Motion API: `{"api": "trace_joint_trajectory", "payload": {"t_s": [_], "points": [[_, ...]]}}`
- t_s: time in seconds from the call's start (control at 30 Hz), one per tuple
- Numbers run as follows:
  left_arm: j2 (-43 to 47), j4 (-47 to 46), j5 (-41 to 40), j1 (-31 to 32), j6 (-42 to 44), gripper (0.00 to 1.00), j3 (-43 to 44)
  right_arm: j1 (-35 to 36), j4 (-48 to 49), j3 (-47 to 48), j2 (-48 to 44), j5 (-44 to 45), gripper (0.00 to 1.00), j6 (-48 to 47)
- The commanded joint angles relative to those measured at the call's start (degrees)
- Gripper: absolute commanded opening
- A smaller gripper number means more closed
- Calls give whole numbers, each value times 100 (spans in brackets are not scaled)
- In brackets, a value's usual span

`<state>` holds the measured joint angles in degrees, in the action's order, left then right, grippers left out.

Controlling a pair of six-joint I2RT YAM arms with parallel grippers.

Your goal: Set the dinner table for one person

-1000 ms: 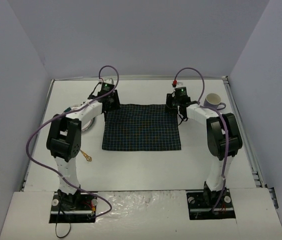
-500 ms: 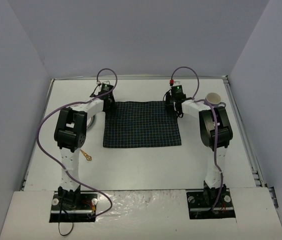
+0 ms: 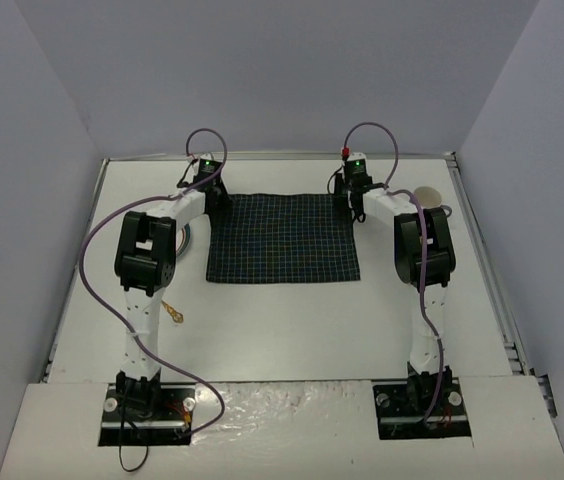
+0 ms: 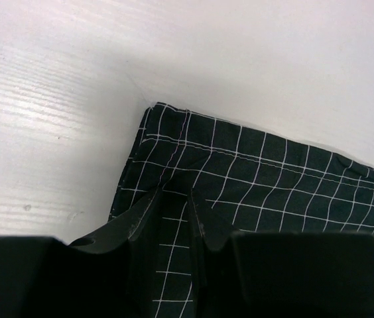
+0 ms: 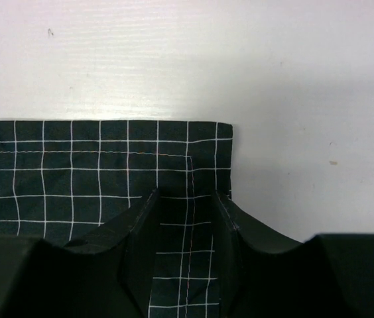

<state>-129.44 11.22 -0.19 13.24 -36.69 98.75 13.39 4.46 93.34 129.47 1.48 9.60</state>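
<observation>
Item: dinner table (image 3: 282, 330), white worktop with metal edging, underlying every other entry. Item: checked cloth (image 3: 282, 238), dark, lying flat at the far centre of the worktop. Its far hem is now near the far edge, where a second ago it lay further toward the middle; the near hem has shifted away by the same amount, and the sheet has stayed square. Item: left gripper (image 4: 174, 194), at the cloth's far-left corner, jaws drawn close and pinching a fold of fabric. Item: right gripper (image 5: 187, 197), at the far-right corner, jaws standing wider, with fabric rising between them; judged clamped as well, since both corners have travelled together. Item: cup (image 3: 428, 197), pale, by the far-right corner of the worktop, partly hidden by the right arm. Item: plate (image 3: 186, 238), only a sliver showing behind the left arm toward the left edge. Item: gold utensil (image 3: 173, 311), nearer the left edge, untouched. Assessment: the mat is being positioned by a two-handed drag. Plate, cup and utensil are not yet placed, so the setting looks at an early stage.
</observation>
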Motion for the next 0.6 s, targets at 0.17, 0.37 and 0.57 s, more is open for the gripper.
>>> {"api": "trace_joint_trajectory", "payload": {"t_s": [0.17,0.37,0.57], "points": [[335,173,100,-88,-69,22,-284,-117,-390,622,-36,189,35,-322],[932,259,80,-93,14,30,-337,-89,-402,284,-1059,139,40,-236],[1860,203,201,-50,44,36,-804,-27,-368,-1168,-2564,17,42,477]]}}
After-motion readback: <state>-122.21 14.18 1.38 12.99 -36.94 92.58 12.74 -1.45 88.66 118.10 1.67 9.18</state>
